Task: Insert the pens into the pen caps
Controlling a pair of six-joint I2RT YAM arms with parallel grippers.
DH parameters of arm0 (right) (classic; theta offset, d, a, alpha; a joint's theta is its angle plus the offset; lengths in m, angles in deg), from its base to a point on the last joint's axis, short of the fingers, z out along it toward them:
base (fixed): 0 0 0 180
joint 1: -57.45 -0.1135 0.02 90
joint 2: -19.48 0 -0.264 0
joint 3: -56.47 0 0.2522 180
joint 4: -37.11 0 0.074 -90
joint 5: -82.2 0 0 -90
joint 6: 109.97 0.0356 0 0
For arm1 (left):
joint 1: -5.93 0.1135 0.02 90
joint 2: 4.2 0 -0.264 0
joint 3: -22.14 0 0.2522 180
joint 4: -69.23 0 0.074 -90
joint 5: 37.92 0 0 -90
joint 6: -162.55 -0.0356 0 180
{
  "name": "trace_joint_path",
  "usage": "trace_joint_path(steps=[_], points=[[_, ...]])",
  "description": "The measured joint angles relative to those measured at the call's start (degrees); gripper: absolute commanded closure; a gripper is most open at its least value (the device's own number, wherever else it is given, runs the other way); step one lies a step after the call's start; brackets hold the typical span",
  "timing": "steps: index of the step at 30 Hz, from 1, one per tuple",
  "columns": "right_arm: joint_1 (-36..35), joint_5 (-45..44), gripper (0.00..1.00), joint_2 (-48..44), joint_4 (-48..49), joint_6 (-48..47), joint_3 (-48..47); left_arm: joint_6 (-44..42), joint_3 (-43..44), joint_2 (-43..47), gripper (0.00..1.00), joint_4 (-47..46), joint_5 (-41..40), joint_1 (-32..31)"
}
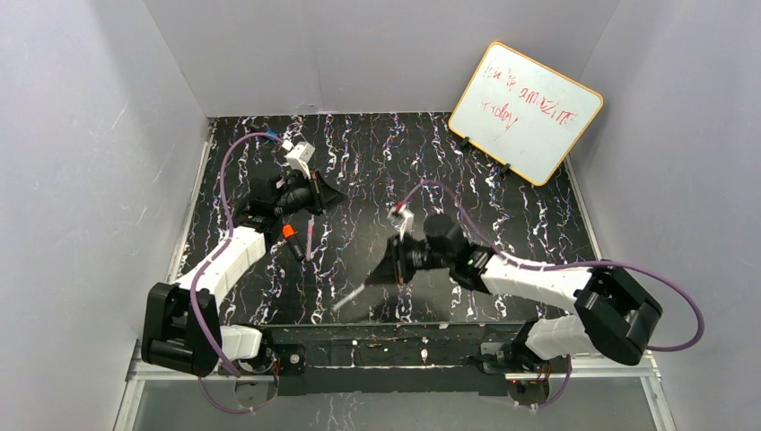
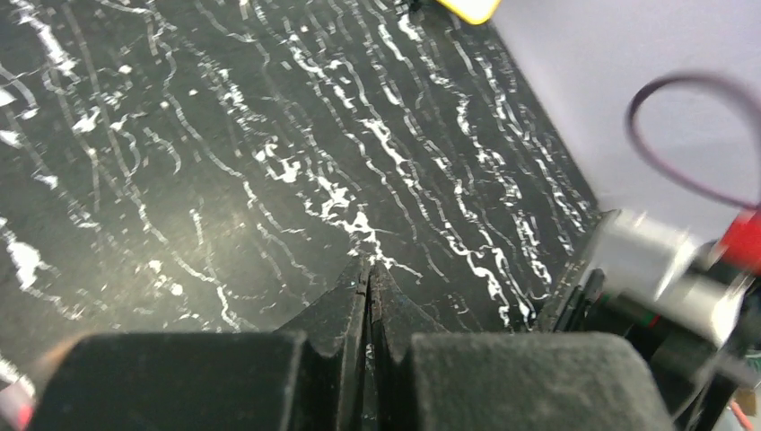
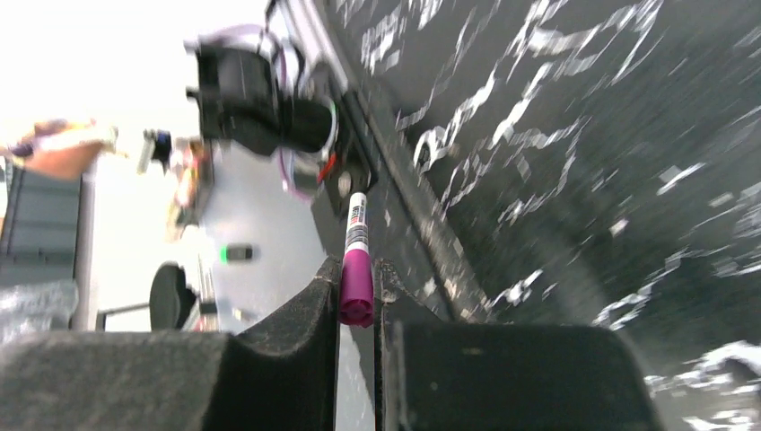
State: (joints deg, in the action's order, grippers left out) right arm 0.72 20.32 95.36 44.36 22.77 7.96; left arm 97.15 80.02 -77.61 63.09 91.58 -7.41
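Spanning the enclosure floor, the black, white-veined table (image 1: 377, 153) carries a whiteboard (image 1: 525, 112) propped at its far right corner. The left gripper (image 2: 368, 274) sits over the far left part of the table, its fingers pressed together with nothing between them. The right gripper (image 3: 357, 269), nearer the middle, is clamped on the white pen (image 3: 357, 220) by the magenta cap (image 3: 356, 287) on its end, and the pen points toward the near table edge. A short black marker (image 1: 292, 241) with an orange end lies beside the left arm, with the thin pink pen (image 1: 310, 238) just to its right.
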Motion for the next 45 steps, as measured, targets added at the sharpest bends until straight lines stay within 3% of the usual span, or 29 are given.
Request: trace_joint_path(steps=[6, 11, 22, 40, 45], points=[[14.1, 3.3, 0.99, 0.4, 2.3, 1.4, -7.0, -3.0, 1.2, 1.2, 1.00, 9.1, -6.6, 2.0], [18.9, 5.6, 0.99, 7.0, 1.6, 1.9, -14.7, -2.6, 1.2, 1.9, 1.00, 14.0, -12.3, 6.1], [24.6, 6.6, 0.99, 22.9, -18.2, -4.7, -30.8, -2.6, 1.9, 4.0, 1.00, 22.5, -20.1, 11.0], [28.9, 11.6, 0.99, 35.4, -22.0, -1.2, -31.5, -3.2, 1.9, 4.0, 1.00, 24.8, -20.5, 11.9], [29.4, 12.6, 0.86, 36.6, -19.7, 0.5, -31.5, -3.6, 1.9, 4.0, 1.00, 24.9, -20.4, 12.1]])
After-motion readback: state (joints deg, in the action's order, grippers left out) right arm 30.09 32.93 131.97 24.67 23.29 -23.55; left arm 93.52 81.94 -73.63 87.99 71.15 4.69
